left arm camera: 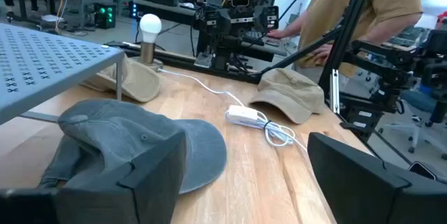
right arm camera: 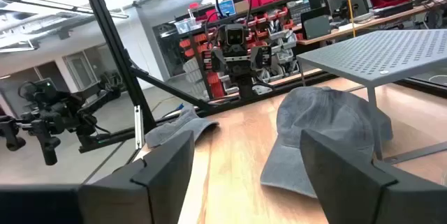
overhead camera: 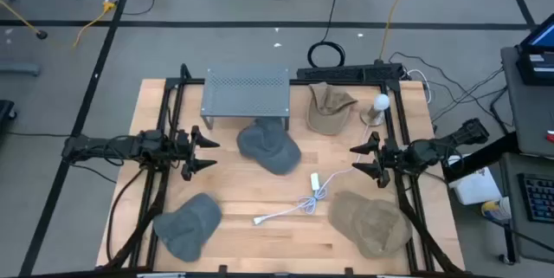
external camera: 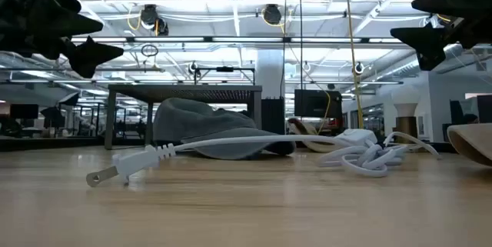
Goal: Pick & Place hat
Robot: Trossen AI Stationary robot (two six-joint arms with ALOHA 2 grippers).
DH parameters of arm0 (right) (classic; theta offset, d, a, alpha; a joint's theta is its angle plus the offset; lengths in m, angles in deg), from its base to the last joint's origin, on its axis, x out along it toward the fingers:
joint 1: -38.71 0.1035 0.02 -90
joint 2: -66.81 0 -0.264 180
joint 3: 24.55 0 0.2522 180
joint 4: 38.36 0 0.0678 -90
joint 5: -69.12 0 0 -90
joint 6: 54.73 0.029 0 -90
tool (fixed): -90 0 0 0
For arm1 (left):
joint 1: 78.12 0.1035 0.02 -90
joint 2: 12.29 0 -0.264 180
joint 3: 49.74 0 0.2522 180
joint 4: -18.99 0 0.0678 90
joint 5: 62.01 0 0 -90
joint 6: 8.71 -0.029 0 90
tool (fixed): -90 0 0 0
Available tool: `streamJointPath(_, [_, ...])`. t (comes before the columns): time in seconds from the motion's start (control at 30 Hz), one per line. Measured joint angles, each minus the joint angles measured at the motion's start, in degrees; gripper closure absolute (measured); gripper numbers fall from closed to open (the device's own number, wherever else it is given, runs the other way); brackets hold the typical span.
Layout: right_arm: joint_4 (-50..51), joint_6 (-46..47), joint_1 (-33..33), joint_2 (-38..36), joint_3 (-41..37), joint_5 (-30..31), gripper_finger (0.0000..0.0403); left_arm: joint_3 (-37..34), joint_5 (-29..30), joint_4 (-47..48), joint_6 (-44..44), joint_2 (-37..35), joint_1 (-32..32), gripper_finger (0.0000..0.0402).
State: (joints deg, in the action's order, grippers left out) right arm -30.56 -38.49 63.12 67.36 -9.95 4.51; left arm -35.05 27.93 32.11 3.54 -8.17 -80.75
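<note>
- Hovering above the wooden table (overhead camera: 260,196), our left gripper (overhead camera: 210,153) sits at the left side with its fingers spread wide and nothing between them.
- Across from it we see our right gripper (overhead camera: 356,160) at the right side, likewise raised, its fingers wide apart and holding nothing.
- Between the two grippers lies a grey cap (overhead camera: 269,146), partly tucked under the front edge of a grey perforated metal stand (overhead camera: 247,93) at the table's far side.
- We count three more hats: a second grey cap (overhead camera: 187,223) at the near left corner, a tan cap (overhead camera: 368,220) at the near right, and another tan cap (overhead camera: 329,107) just right of the stand.
- A white power cord (overhead camera: 299,203) with its plug lies loose on the wood between the near caps.
- A small lamp with a round white bulb (overhead camera: 380,103) stands near the far right edge.
- Beyond the table, the left wrist view catches a person in a tan shirt (left arm camera: 367,4).
</note>
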Motion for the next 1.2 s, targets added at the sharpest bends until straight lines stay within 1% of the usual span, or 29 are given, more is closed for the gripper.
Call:
streamJointPath(0.47, [0.0, 0.0, 0.0, 0.0, 0.0, 0.0, 0.0149, 0.0, 0.0, 0.0, 0.0, 0.0, 0.0, 0.0076])
streamJointPath(0.97, [0.0, 0.0, 0.0, 0.0, 0.0, 0.0, 0.0149, 0.0, 0.0, 0.0, 0.0, 0.0, 0.0, 0.0098])
streamJointPath(1.2, [0.0, 0.0, 0.0, 0.0, 0.0, 0.0, 0.0149, 0.0, 0.0, 0.0, 0.0, 0.0, 0.0, 0.0089])
